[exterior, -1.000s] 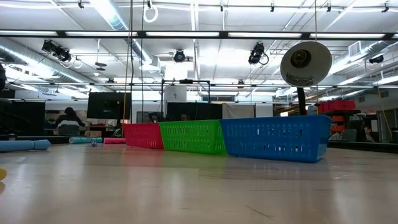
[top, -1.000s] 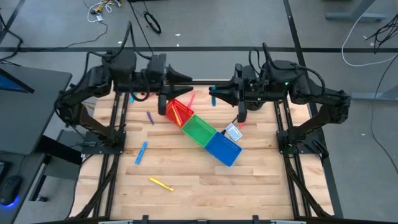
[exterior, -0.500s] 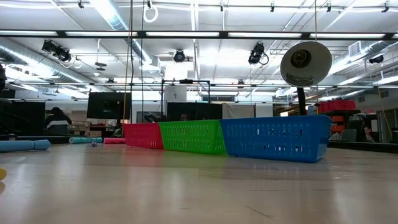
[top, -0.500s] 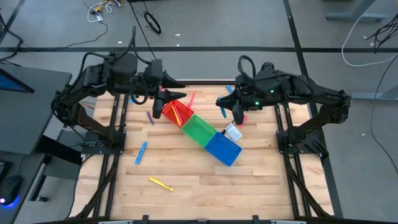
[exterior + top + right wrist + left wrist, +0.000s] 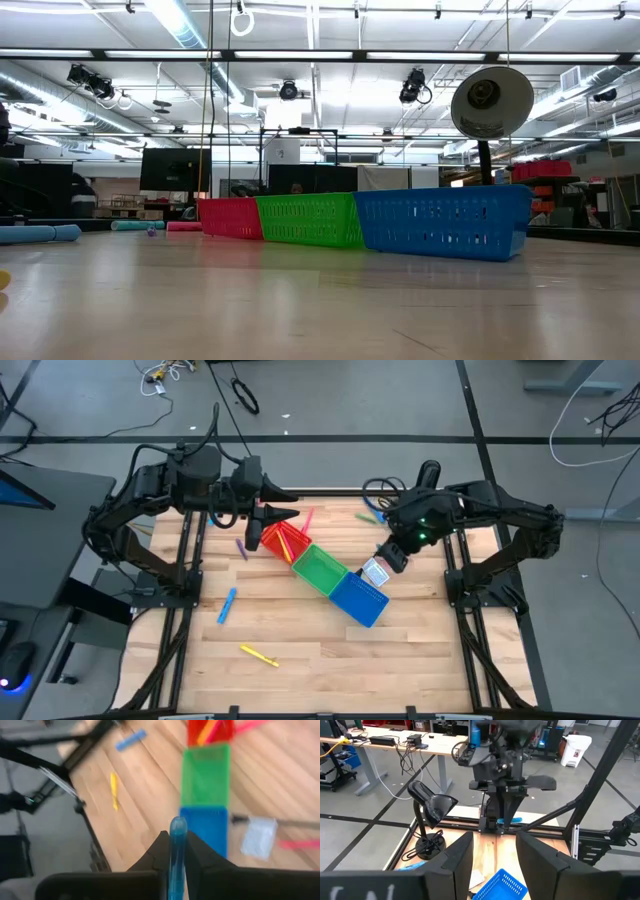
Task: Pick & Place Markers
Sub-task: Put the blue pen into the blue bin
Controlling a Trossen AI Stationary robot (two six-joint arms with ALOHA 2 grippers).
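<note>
My right gripper (image 5: 392,553) hangs over the table's far right part, beside the blue bin (image 5: 359,599), shut on a blue marker (image 5: 176,851). Red bin (image 5: 284,538), green bin (image 5: 319,569) and blue bin stand in a slanted row; red and yellow markers (image 5: 291,541) lie in the red one. My left gripper (image 5: 288,512) hovers open over the red bin's far side. Loose on the wood lie a blue marker (image 5: 227,605), a yellow one (image 5: 258,656), a purple one (image 5: 241,548) and a pink one (image 5: 306,519). My right gripper pinches the blue marker between its two fingers (image 5: 198,854), which lie across the marker. The marker's rounded end (image 5: 177,826) sticks out forward past the fingertips, lifted clear of the table and pointing down toward the blue bin (image 5: 205,827). Its other end is hidden by the gripper.
A small flat white packet lies against the blue bin's far side, right under my right gripper. More markers (image 5: 370,515) lie at the far edge, and a pink one (image 5: 297,843) lies beside the packet. Bare wood spreads over the near half (image 5: 330,670).
My right gripper has swung from the middle of the far edge toward the right and near side, tipping downward over the blue bin's end, carrying the blue marker. My left gripper drew back to the left from the middle and dropped over the red bin, then stayed still.
</note>
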